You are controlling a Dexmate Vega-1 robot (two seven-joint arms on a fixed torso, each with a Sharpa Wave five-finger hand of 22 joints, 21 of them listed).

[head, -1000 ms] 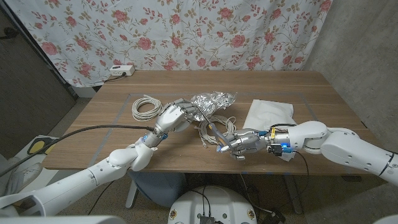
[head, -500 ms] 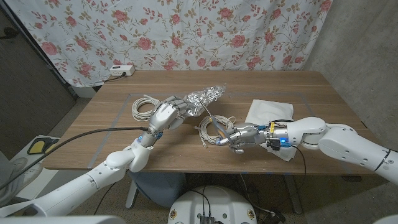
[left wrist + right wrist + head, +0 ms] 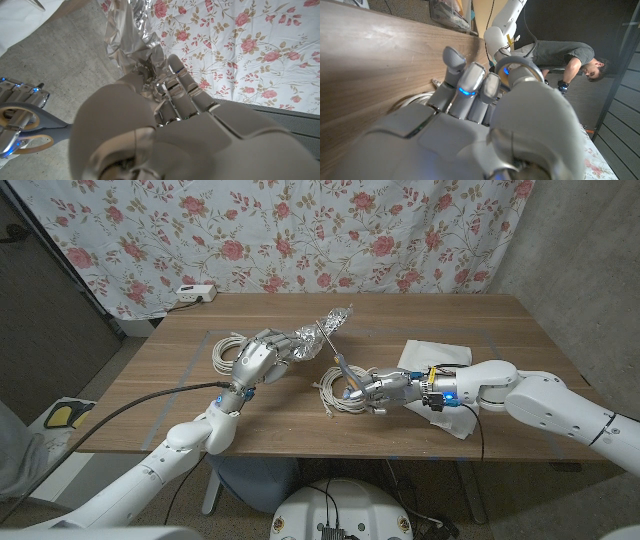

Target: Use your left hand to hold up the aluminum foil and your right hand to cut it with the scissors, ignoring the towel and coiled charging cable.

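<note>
one crumpled sheet of aluminum foil (image 3: 322, 335), one pair of scissors (image 3: 345, 377), two coiled cables: one (image 3: 230, 352) at the table's left, one (image 3: 342, 387) mid-table. one white towel (image 3: 432, 362), one power strip (image 3: 196, 294), two robot hands.

The head view looks down from above over the wooden worktop (image 3: 300, 420) toward a floral curtain (image 3: 300, 230), both arms entering from the bottom corners. The left wrist view sits close behind the left hand (image 3: 150, 135), looking along its back at the aluminum foil (image 3: 125, 35) and the same curtain. The right wrist view sits very near the right hand (image 3: 470, 125), low along the worktop. The scissors (image 3: 345, 380) appear in head and left wrist views.
</note>
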